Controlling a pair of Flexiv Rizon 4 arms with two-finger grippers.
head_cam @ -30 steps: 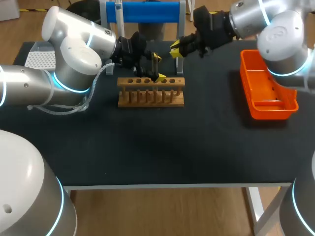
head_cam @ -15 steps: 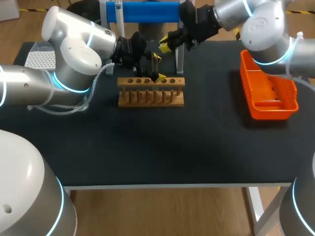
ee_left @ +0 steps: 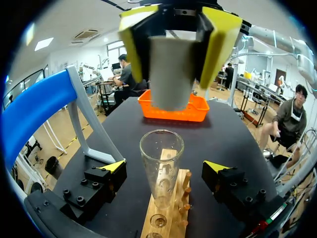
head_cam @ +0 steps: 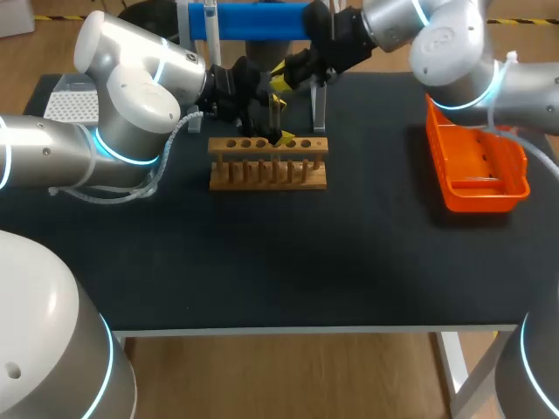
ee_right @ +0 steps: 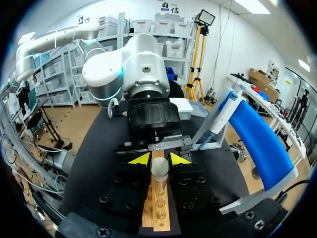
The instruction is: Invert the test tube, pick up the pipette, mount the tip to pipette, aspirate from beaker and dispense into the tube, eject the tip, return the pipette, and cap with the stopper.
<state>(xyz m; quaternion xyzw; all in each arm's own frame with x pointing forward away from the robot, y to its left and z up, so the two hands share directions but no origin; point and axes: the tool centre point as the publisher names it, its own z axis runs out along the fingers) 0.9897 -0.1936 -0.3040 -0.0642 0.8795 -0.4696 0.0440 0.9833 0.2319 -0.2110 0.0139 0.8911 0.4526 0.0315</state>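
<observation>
Head view. We record the left gripper (head_cam: 279, 120) at the back of the wooden rack (head_cam: 268, 166), which stands on the dark table (head_cam: 288, 253). The left arm enters from the left. The right gripper (head_cam: 281, 78) sits just behind and above the left one, close in front of the blue stand (head_cam: 253, 19). The orange tray (head_cam: 479, 196) lies well apart, on the right side of the table. From this view we can tell that the left gripper's fingers are open, with the glass tube upright between them, and the right gripper's are nearly closed.

Left wrist view. The test tube (ee_left: 161, 163) stands upright with its open mouth up and its lower end at the rack. We cannot tell which hole it is in. The left gripper's two fingers flank the tube with a clear gap on each side, so they are parted and not touching it. Directly above the tube mouth, and apart from it, the right gripper's yellow fingers (ee_left: 218, 39) press from both sides on the pale cylindrical stopper (ee_left: 171, 74). The orange tray lies beyond, at the far end of the table.

Right wrist view. The stopper sits clamped between the right gripper's yellow tips, with the rack in line beyond it. The left arm (ee_right: 133, 64) faces this gripper from across the rack. The blue stand is off to one side of the gripper.
</observation>
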